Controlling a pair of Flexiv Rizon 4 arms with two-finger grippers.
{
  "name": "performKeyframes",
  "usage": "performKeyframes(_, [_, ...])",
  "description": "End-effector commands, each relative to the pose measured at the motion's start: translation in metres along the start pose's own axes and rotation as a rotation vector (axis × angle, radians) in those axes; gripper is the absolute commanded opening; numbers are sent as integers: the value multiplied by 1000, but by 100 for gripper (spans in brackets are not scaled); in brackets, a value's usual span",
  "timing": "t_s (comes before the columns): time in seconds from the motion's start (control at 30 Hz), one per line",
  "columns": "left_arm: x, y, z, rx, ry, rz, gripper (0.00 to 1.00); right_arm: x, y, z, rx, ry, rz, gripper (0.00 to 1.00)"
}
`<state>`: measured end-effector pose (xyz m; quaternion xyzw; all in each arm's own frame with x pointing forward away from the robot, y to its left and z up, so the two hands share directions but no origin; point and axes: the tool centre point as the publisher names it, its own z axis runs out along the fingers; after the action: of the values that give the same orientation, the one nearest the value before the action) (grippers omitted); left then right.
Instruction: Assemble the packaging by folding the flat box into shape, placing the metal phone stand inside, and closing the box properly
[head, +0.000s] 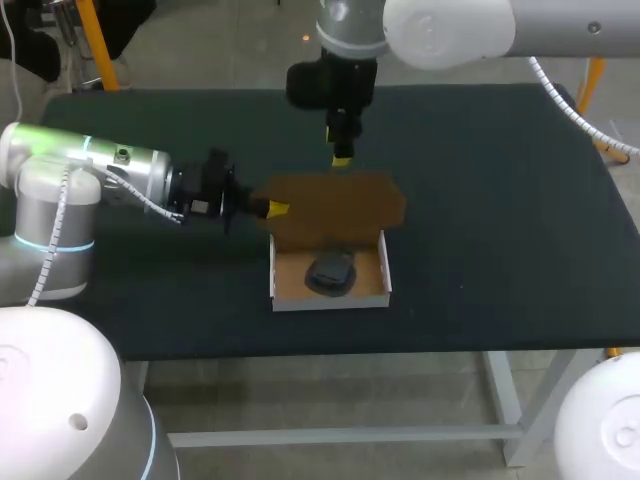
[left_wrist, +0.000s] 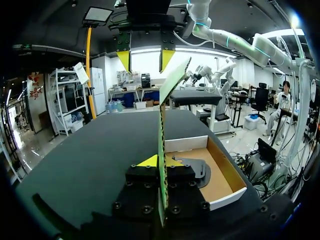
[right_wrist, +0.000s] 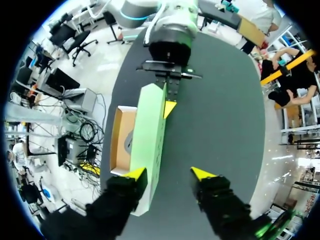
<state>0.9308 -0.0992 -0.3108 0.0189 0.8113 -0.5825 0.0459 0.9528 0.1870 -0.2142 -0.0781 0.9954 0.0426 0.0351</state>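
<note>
Yellow-tipped fingers (left_wrist: 150, 161) of the left gripper (left_wrist: 161, 162) are clamped on the cardboard lid (left_wrist: 172, 85). One finger is on each face, and the lid's edge runs straight up between them. The grip is on the side edge nearest the left arm, partway up (in the head view only one yellow tip shows, pressed against the flap).

The lid stands close to upright, rising from the back wall of the box tray (head: 330, 300). The tray lies open-topped just beside the left gripper, with its white walls raised. The dark metal phone stand (head: 330, 272) lies flat on the tray's brown floor, about in the middle and apart from the walls. Box and stand sit near the middle of the dark table (head: 500, 230).

The right gripper (right_wrist: 169, 173) comes down from the far side of the table and hangs above the lid's top edge. Its fingers are spread wide and hold nothing. In its own wrist view one finger (right_wrist: 134, 174) sits at the lid's top edge, toward the end away from the left gripper, and whether it touches the cardboard cannot be told. The other finger stands well clear over bare table, on the side away from the tray.

From the left wrist view, both of the right gripper's tips point downward beyond the lid, and the lid's far upper corner is just beside one of them.
</note>
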Motion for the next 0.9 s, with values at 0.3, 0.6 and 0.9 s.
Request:
performKeyframes(0.3, [1, 1, 1, 1, 0, 0, 0, 7, 6, 5, 5, 3, -8, 51])
performKeyframes(0.6, [1, 1, 1, 1, 0, 0, 0, 12, 11, 9, 2, 11, -19, 50])
performKeyframes(0.9, [1, 1, 1, 1, 0, 0, 0, 18, 15, 14, 12, 13, -20, 49])
